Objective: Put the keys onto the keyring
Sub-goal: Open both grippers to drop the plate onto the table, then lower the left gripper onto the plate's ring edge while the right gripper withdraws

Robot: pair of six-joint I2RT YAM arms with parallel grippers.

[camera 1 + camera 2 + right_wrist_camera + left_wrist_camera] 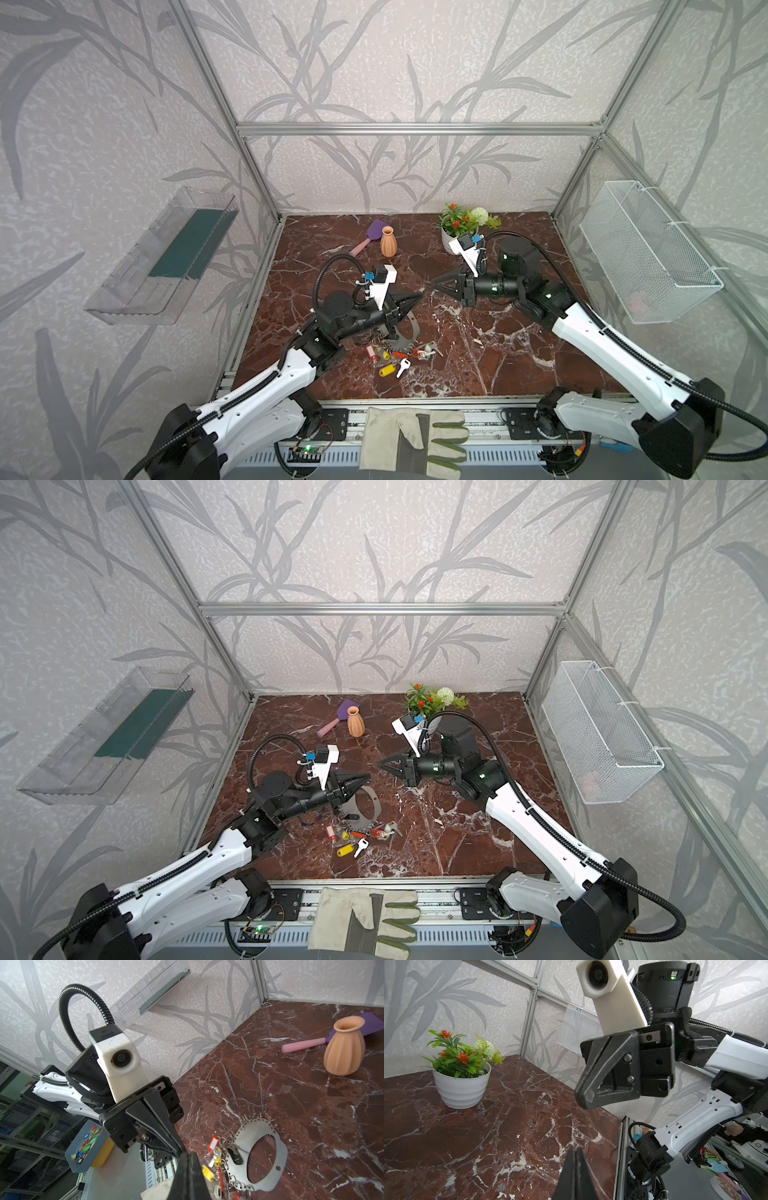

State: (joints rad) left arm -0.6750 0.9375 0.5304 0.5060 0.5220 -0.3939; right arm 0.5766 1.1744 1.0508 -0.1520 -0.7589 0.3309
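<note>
The keyring point(413, 328) point(377, 808) point(257, 1128) is a flat grey plate with a large oval hole, lying on the marble table left of centre. The keys point(387, 369) point(344, 850) point(207, 1169), red and yellow tags among them, lie bunched at its near edge; a yellow tag and a white key rest slightly apart. My left gripper point(419, 296) point(368, 777) point(576, 1150) hovers over the plate's far side, shut and empty, hiding part of it. My right gripper point(434, 284) point(381, 764) point(190, 1154) points at it from the right, shut and empty, tips a short gap apart.
An orange vase point(388, 242) and a purple spatula with a pink handle point(368, 239) stand at the back. A potted plant point(461, 226) is behind the right wrist. A wire basket point(648, 257) hangs on the right wall, a clear tray point(166, 257) on the left. A glove point(411, 440) lies on the front rail.
</note>
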